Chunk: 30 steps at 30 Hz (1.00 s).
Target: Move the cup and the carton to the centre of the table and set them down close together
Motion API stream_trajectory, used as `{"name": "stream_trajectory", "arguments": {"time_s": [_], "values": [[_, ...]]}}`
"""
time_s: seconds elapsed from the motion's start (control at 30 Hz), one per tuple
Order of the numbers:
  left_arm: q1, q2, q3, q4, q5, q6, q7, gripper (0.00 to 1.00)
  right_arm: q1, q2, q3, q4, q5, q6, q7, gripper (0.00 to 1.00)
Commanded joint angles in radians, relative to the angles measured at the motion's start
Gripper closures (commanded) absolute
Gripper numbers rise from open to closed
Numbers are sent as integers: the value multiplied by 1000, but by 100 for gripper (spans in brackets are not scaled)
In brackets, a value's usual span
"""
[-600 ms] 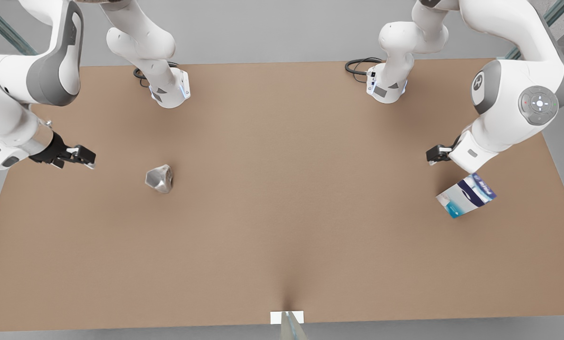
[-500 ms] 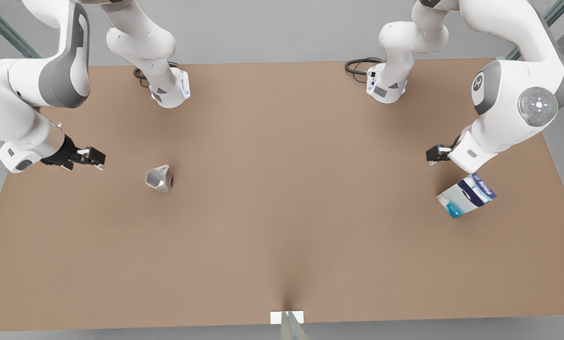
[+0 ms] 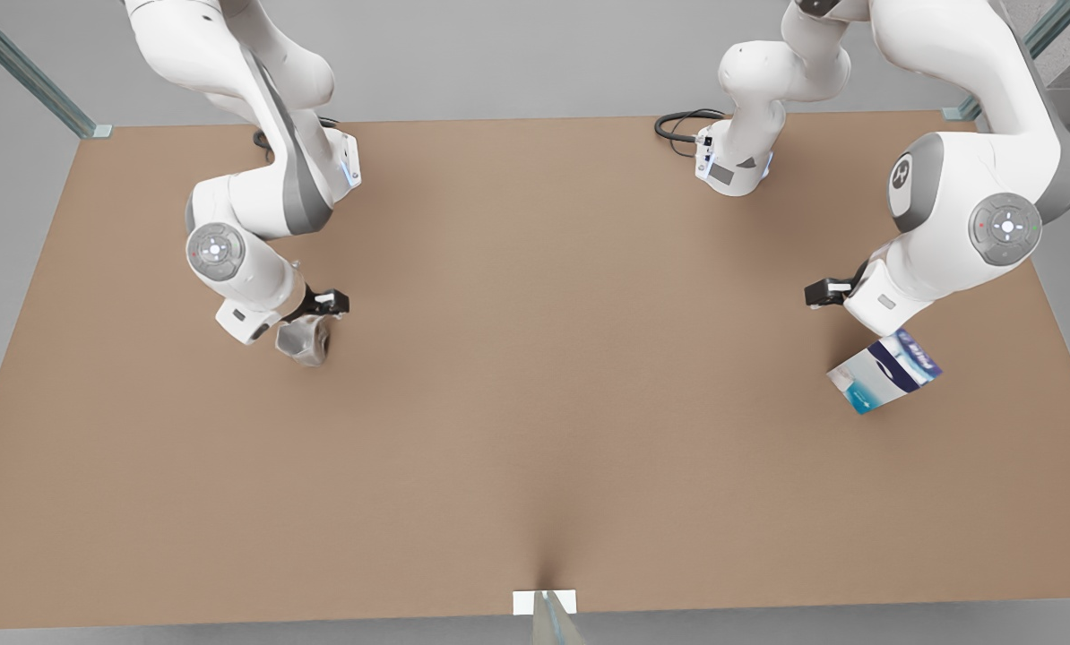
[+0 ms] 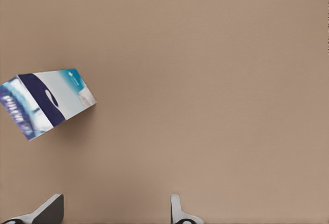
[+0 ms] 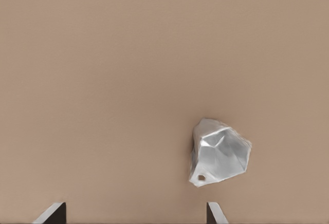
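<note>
**Both grippers being brought over their objects**

While the cup (image 3: pixel 303 341) and the carton (image 3: pixel 884 372) are lying well apart at opposite sides of the table (image 3: pixel 535 403), each is being approached from above in the front view.

From the left wrist, the left gripper (image 4: pixel 110 213) is being held wide open beside the carton, not yet astride it.

From the right wrist, the right gripper (image 5: pixel 134 215) is being kept wide near the cup, ready for a straddling grasp.

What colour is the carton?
The carton is white and light blue with a dark navy band, clearest in the left wrist view.
</note>
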<state>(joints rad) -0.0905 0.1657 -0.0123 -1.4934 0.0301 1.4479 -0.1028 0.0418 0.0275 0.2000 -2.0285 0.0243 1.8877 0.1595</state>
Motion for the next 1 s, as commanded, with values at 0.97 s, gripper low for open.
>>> {"name": "stream_trajectory", "arguments": {"time_s": [0.97], "values": [[2, 38, 0, 1, 4, -1, -23, 0, -105, 112, -252, -160, 203, 338, -316, 0]]}}
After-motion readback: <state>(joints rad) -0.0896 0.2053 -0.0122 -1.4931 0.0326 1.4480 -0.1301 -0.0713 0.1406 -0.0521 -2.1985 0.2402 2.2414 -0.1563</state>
